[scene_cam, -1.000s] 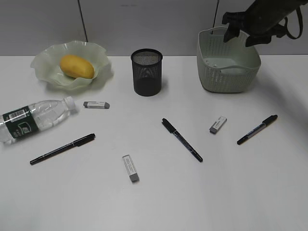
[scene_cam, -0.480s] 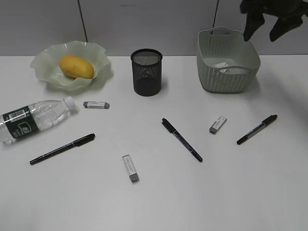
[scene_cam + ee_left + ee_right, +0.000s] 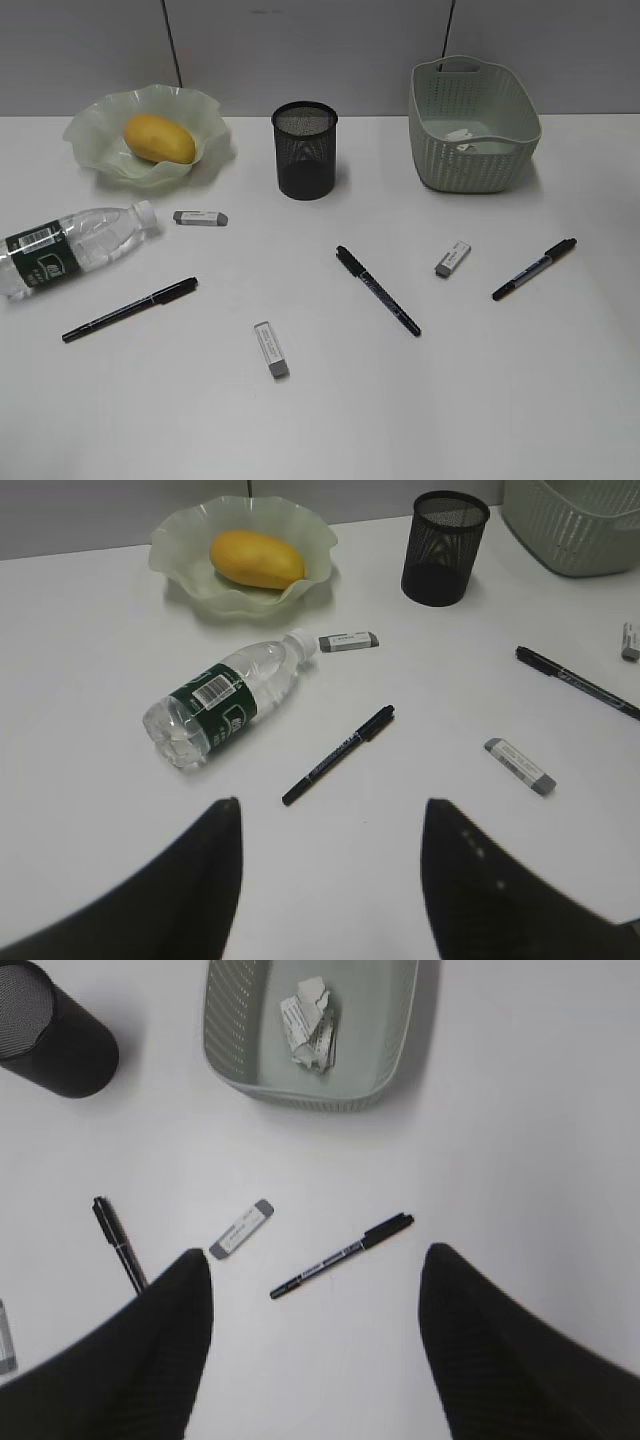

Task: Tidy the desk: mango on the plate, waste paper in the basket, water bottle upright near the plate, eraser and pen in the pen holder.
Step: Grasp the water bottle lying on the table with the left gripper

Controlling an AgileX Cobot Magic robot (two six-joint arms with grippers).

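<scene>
Waste paper (image 3: 307,1022) inside basket (image 3: 330,1095), overhead.

A white bench (image 3: 520,400) seen from above at a slant holds a yellow mango (image 3: 159,138) in a pale green ruffled plate (image 3: 95,125) at back left, a black mesh pen holder (image 3: 304,150) at back centre, and a sage-green basket (image 3: 473,160) with waste paper (image 3: 462,136) inside at back right. A water bottle (image 3: 70,248) lies on its side at the left edge. Three black pens (image 3: 130,309) (image 3: 378,290) (image 3: 534,268) and three grey erasers (image 3: 200,217) (image 3: 271,349) (image 3: 452,258) lie scattered, each apart from the rest.
</scene>
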